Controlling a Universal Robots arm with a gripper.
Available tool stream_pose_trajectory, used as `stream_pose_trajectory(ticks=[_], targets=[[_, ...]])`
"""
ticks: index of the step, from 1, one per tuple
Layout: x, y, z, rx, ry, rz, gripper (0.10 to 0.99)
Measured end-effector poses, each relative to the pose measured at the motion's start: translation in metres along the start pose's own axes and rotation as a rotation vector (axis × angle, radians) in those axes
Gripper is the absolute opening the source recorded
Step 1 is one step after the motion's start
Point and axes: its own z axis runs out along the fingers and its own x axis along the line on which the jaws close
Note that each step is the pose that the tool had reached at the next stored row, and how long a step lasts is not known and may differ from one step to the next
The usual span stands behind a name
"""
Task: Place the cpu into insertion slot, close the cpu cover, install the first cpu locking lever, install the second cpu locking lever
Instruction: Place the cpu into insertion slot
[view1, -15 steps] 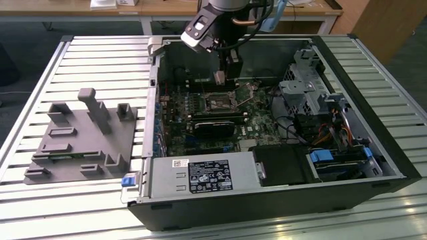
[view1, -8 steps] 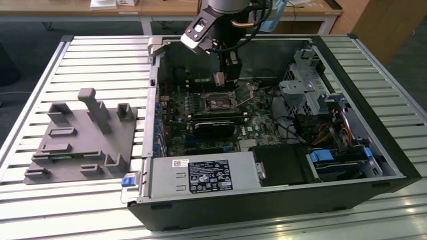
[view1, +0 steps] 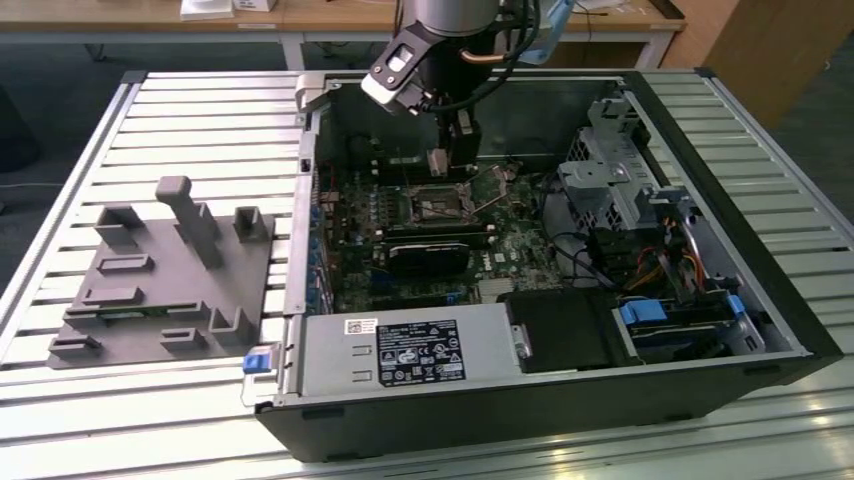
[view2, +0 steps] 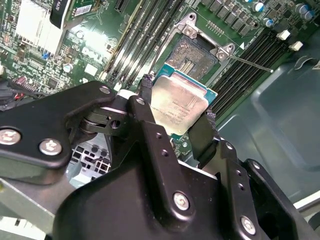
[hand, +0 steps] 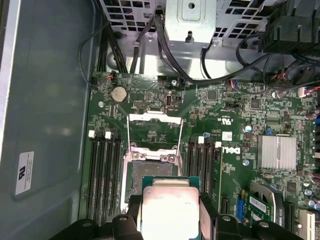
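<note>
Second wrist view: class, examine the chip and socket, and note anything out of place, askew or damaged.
Nothing looks damaged or spilled. The cpu is gripped between the jaws and not yet seated in the open insertion slot. In the first wrist view, the cpu cover lies flipped back.

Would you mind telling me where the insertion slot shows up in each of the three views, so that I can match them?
Exterior view: the insertion slot sits mid-motherboard, under the tip of the tool.
Second wrist view: the insertion slot lies just beyond the cpu gripped in the tool.
First wrist view: the insertion slot is partly behind the held cpu, between the memory slots.
Shared landmark: the tool, close over the slot in every view.
</note>
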Motion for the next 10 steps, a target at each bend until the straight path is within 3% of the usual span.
stream_pose_trajectory(ticks=[10], targets=[[0.0000, -0.0003, 0.0043, 0.000, -0.0001, 0.000, 0.541]])
